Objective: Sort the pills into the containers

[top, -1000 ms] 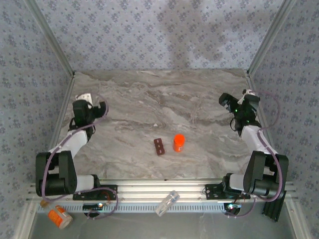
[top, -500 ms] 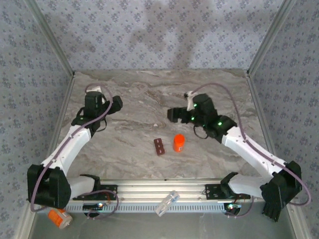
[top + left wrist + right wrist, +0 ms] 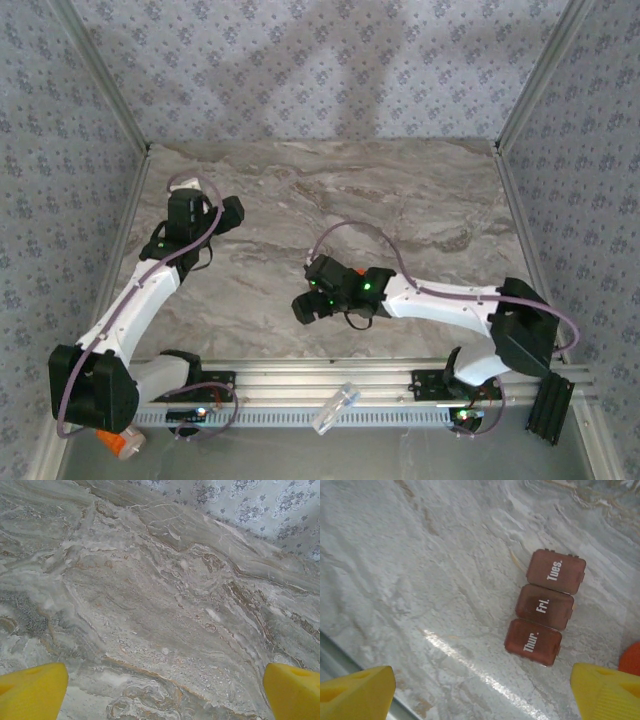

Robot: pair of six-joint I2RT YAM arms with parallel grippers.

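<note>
The marbled tabletop (image 3: 430, 190) carries some items. The left gripper (image 3: 160, 695) is released, with its jaws spread wide over bare tabletop on the left side. The right gripper (image 3: 480, 695) is released, jaws spread wide and grasping nothing, above the containers (image 3: 545, 607) near the front centre. The containers lie flat on the tabletop as a dark red-brown strip marked Tues., Fri., Thur. An orange object (image 3: 632, 657) stands near the strip.
</note>
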